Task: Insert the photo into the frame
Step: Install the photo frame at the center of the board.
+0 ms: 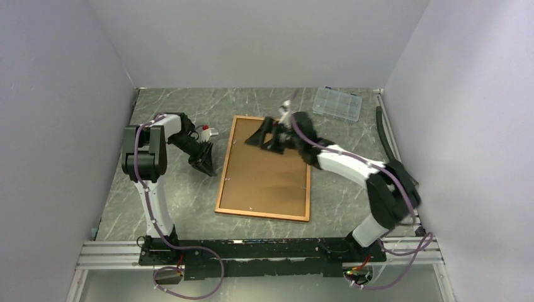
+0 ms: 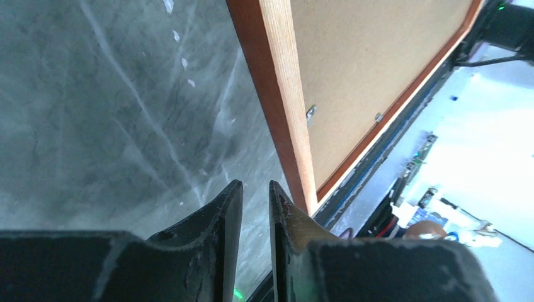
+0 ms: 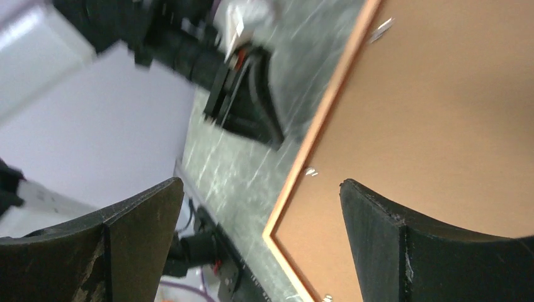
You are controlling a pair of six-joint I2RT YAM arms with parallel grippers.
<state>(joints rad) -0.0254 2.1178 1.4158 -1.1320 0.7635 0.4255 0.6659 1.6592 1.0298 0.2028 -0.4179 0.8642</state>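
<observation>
The large rectangular picture frame with the thin reddish-orange wooden border [image 1: 225,165] lies flat, back side up, in the middle of the overhead view on the grey-green marbled table [image 1: 195,207]. A plain brown backing board [image 1: 264,182] fills its opening. Small metal tabs [image 2: 310,112] sit along the inner edge of the border.

My left gripper [image 2: 255,189] is down at the table just beside the frame's left border, near its middle. Its jaws stand only a narrow slit apart, and nothing but bare tabletop shows between them, so they grasp nothing.

My right gripper [image 3: 261,185] hangs over the upper part of the backing board, in the upper middle of the overhead view. Its jaws are spread wide and released, and the tabletop, the border and some of the board show in the gap between them.

A small clear plastic compartment box [image 1: 338,102] rests at the upper right of the table, well apart from the frame.
</observation>
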